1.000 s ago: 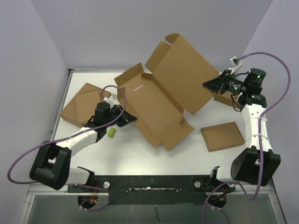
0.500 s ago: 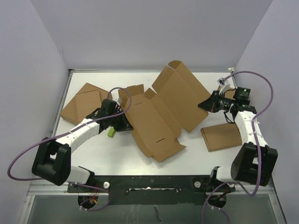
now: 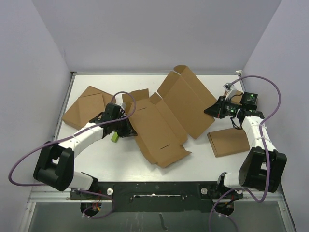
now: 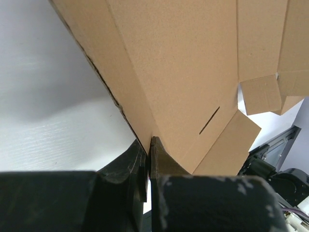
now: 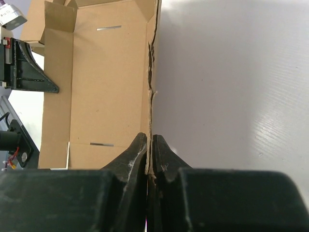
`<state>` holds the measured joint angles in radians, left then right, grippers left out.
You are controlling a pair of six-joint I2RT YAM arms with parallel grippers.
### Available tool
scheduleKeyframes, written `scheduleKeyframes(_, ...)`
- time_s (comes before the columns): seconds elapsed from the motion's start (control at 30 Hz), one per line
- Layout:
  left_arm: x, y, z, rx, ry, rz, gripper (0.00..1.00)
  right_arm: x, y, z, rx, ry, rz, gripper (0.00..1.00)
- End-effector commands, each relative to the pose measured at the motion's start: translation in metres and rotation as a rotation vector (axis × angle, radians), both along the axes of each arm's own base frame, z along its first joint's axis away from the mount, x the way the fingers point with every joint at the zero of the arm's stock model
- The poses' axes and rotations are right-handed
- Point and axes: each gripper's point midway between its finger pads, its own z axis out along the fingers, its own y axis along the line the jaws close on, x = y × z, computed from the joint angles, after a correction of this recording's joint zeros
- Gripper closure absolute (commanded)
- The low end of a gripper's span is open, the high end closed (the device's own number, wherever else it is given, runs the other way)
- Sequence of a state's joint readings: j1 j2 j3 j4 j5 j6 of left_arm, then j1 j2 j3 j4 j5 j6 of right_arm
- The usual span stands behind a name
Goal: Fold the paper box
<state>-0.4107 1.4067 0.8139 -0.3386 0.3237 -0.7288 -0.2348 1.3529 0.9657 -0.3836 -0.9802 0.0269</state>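
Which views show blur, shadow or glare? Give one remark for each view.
Top external: even light, sharp, only a faint shadow under the paper box. Left wrist: the left gripper is dark and out of focus, the box sharp. Right wrist: the right gripper is blurred, soft sheen on the table.

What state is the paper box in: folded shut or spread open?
Spread open: the paper box shows its inner panels and slots, and its flaps stick outward.
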Motion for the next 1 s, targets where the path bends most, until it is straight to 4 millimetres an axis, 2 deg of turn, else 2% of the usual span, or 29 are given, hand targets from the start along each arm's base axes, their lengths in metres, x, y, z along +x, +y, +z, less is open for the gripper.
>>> scheduleKeyframes(0.0,0.019,-0.012,0.02,-0.081,-0.129,-0.015,1.0,-0.001,0.003,-0.001,-0.005,-0.01,0.027,0.98)
scheduleKeyframes(0.03,0.022,-0.014,0.028,-0.102,-0.156,-0.008,1.0,-0.001,0.002,-0.001,-0.006,-0.01,0.025,0.98)
scheduleKeyframes(0.27,0.018,-0.009,0.03,-0.135,-0.151,0.01,1.0,-0.002,0.004,0.002,0.011,-0.021,0.037,1.0)
scheduleKeyframes(0.37,0.015,-0.014,0.028,-0.166,-0.133,-0.011,0.88,-0.003,0.005,0.001,0.016,-0.02,0.04,1.0)
scheduleKeyframes(0.43,0.015,-0.021,0.036,-0.222,-0.142,-0.028,0.7,-0.003,0.006,-0.002,0.018,-0.01,0.041,1.0)
scheduleKeyframes(0.6,0.016,-0.031,0.054,-0.328,-0.193,-0.031,0.52,-0.003,0.006,-0.005,0.026,0.002,0.045,1.0)
scheduleKeyframes(0.7,0.018,-0.035,0.063,-0.405,-0.234,-0.026,0.52,-0.004,0.008,-0.006,0.037,0.011,0.051,1.0)
scheduleKeyframes(0.77,0.018,-0.037,0.06,-0.43,-0.239,-0.023,0.51,-0.004,0.008,-0.007,0.044,0.014,0.051,1.0)
scheduleKeyframes(0.87,0.019,-0.037,0.044,-0.409,-0.196,-0.015,0.52,-0.004,0.008,-0.008,0.052,0.021,0.053,1.0)
scheduleKeyframes(0.97,0.021,-0.036,0.035,-0.406,-0.177,0.005,0.6,-0.004,0.009,-0.009,0.055,0.025,0.055,1.0)
